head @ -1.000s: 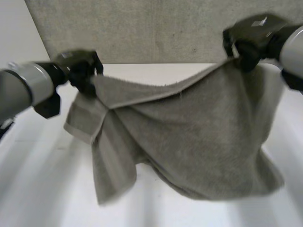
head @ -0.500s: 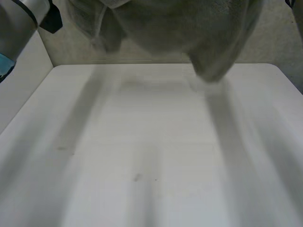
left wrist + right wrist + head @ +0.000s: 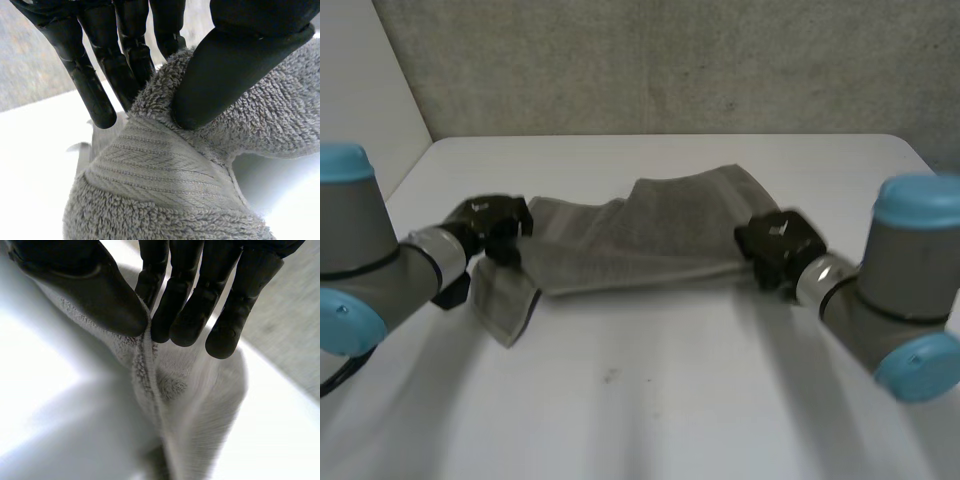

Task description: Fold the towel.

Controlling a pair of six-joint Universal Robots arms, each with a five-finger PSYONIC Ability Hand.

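My left hand (image 3: 492, 222) pinches the towel (image 3: 650, 238) at its left end, thumb against fingers. My right hand (image 3: 775, 240) pinches its right end the same way. One towel, two hands, and one table (image 3: 670, 400) beneath the towel, which lies in a rumpled band. It looks soft, light and limp, likely to sag between grips; corners and hemmed edges seem the best holds.

towel (image 3: 650, 240) end hidden under left hand (image 3: 492, 225), other end under right hand (image 3: 775, 243)
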